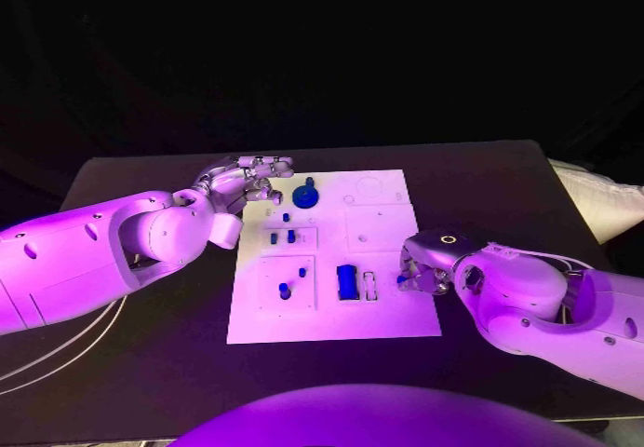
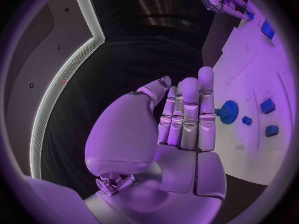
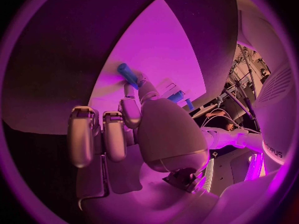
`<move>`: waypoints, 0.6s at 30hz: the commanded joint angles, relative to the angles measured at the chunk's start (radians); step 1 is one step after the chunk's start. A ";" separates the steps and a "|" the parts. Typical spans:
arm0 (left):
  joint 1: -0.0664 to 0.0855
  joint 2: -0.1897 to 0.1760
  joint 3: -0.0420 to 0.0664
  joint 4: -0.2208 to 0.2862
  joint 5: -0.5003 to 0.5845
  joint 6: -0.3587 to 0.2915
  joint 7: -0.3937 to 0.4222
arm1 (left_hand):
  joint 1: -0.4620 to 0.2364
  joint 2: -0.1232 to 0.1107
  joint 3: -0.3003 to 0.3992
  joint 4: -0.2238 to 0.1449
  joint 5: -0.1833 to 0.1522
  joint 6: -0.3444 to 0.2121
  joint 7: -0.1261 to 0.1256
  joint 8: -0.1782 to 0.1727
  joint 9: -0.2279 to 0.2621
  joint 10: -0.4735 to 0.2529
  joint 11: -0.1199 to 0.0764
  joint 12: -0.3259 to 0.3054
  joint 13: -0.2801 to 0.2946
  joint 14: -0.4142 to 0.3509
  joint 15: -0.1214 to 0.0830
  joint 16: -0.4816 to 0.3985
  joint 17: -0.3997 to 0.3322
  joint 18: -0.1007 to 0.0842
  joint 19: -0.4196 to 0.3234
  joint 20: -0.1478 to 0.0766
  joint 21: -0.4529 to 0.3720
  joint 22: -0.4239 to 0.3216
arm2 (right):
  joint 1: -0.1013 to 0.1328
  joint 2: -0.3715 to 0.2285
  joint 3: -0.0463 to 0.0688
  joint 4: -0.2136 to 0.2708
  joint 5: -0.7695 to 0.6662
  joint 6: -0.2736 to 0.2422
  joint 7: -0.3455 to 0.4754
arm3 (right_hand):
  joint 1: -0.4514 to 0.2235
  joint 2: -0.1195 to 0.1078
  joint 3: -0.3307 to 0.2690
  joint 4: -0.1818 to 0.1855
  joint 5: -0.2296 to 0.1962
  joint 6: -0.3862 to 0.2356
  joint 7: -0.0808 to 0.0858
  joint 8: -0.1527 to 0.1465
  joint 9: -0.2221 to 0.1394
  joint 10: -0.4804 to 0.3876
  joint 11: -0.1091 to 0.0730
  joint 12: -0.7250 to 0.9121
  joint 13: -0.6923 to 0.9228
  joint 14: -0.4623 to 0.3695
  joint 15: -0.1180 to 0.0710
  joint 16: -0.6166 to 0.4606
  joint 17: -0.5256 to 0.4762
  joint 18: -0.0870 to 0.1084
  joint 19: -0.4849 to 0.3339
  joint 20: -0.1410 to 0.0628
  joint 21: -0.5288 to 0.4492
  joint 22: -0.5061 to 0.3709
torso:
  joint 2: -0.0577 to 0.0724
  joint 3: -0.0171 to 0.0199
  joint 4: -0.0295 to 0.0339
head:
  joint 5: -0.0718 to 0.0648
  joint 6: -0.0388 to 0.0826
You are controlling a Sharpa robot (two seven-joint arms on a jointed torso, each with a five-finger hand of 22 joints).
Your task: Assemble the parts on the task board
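While my right hand (image 1: 427,272) pinches a small blue peg (image 3: 127,75) at its fingertips over the task board (image 1: 389,321), I judge it light, rigid, slippery; left hand (image 1: 246,182) spread, holding nothing.

Task board (image 1: 389,321) mid-table; gear (image 1: 306,196) at far-left corner — left hand (image 1: 239,184) beside.

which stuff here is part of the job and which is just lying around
Job: task board, blue gear, blue block, small blue peg pinched by the right hand, left hand.
Lying about: white cables, pale cloth.
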 commanded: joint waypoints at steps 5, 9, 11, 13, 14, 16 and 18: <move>0.000 0.002 0.001 0.001 -0.008 0.021 0.001 | 0.003 0.010 -0.009 0.000 -0.002 -0.006 0.001 0.006 -0.001 -0.009 0.000 0.005 -0.002 -0.008 -0.002 -0.006 -0.002 0.018 -0.002 0.003 -0.008 -0.003 | -0.020 -0.006 -0.019 -0.016 0.032 0.000 -0.028 | -0.027 0.028 0.074 0.029 0.188 0.020 -0.010 -0.011 -0.006 0.010 -0.010 0.002 0.018 0.076 -0.011 0.008 0.141 -0.019 0.016 -0.006 0.007 0.037 | 0.000 0.0007 -0.0003 | 0.000 0.000; 0.000 0.003 0.001 0.001 -0.009 0.021 0.000 | 0.003 0.010 -0.009 0.000 -0.002 -0.006 0.001 0.006 -0.001 -0.009 0.000 0.005 -0.002 -0.008 -0.002 -0.006 -0.002 0.018 -0.002 0.003 -0.008 -0.003 | -0.019 -0.013 -0.019 -0.005 0.174 -0.124 -0.030 | -0.076 0.021 0.112 0.057 0.222 0.022 -0.012 -0.015 -0.004 0.017 -0.011 0.004 0.020 0.077 -0.013 0.009 0.143 -0.020 0.017 -0.007 0.008 0.038 | 0.001 0.0004 0.0001 | -0.001 0.001; 0.000 0.004 0.001 0.001 -0.009 0.021 0.000 | 0.003 0.010 -0.009 0.000 -0.002 -0.006 0.001 0.006 -0.001 -0.009 0.000 0.005 -0.002 -0.008 -0.002 -0.006 -0.002 0.018 -0.002 0.003 -0.008 -0.003 | -0.017 -0.016 -0.018 0.001 0.258 -0.185 -0.029 | -0.103 0.012 0.137 0.074 0.255 0.023 -0.015 -0.017 -0.002 0.022 -0.013 0.009 0.024 0.077 -0.014 0.011 0.147 -0.020 0.019 -0.008 0.009 0.041 | 0.001 -0.0002 -0.0003 | -0.001 0.002; 0.000 0.005 0.001 0.001 -0.009 0.021 0.000 | 0.003 0.010 -0.009 0.000 -0.002 -0.006 0.001 0.006 -0.001 -0.009 0.000 0.005 -0.002 -0.008 -0.002 -0.006 -0.002 0.018 -0.002 0.003 -0.008 -0.003 | -0.015 -0.018 -0.017 0.007 0.328 -0.232 -0.028 | -0.124 0.002 0.162 0.086 0.265 0.025 -0.015 -0.018 0.000 0.025 -0.014 0.012 0.027 0.078 -0.015 0.012 0.149 -0.021 0.020 -0.009 0.010 0.043 | 0.001 -0.0005 0.0002 | -0.001 0.002; 0.000 0.005 0.001 0.001 -0.009 0.021 0.000 | 0.003 0.010 -0.009 0.000 -0.002 -0.006 0.001 0.006 -0.001 -0.009 0.000 0.005 -0.002 -0.008 -0.002 -0.006 -0.002 0.018 -0.002 0.003 -0.008 -0.003 | -0.013 -0.018 -0.017 0.011 0.365 -0.257 -0.027 | -0.135 -0.002 0.168 0.093 0.267 0.026 -0.015 -0.019 0.001 0.027 -0.013 0.014 0.029 0.078 -0.015 0.012 0.151 -0.021 0.020 -0.010 0.011 0.044 | 0.001 -0.0004 0.0002 | -0.001 0.002; 0.000 0.005 0.001 0.002 -0.009 0.021 0.000 | 0.003 0.010 -0.009 0.000 -0.002 -0.006 0.001 0.006 -0.001 -0.009 0.000 0.005 -0.002 -0.008 -0.002 -0.006 -0.002 0.018 -0.002 0.003 -0.008 -0.003 | -0.009 -0.018 -0.016 0.018 0.439 -0.299 -0.025 | -0.151 -0.010 0.183 0.102 0.269 0.028 -0.015 -0.019 0.003 0.030 -0.014 0.019 0.033 0.079 -0.016 0.014 0.154 -0.021 0.021 -0.010 0.012 0.045 | 0.002 0.0001 0.0009 | -0.001 0.002; 0.000 0.006 0.001 0.002 -0.009 0.021 0.000 | 0.003 0.010 -0.009 0.000 -0.002 -0.006 0.001 0.006 -0.001 -0.009 0.000 0.005 -0.002 -0.008 -0.002 -0.006 -0.002 0.018 -0.002 0.003 -0.008 -0.003 | -0.006 -0.015 -0.016 0.023 0.492 -0.322 -0.024 | -0.163 -0.016 0.196 0.109 0.270 0.030 -0.016 -0.019 0.004 0.033 -0.014 0.023 0.036 0.080 -0.016 0.016 0.157 -0.021 0.022 -0.011 0.013 0.047 | 0.002 0.0003 0.0016 | 0.000 0.001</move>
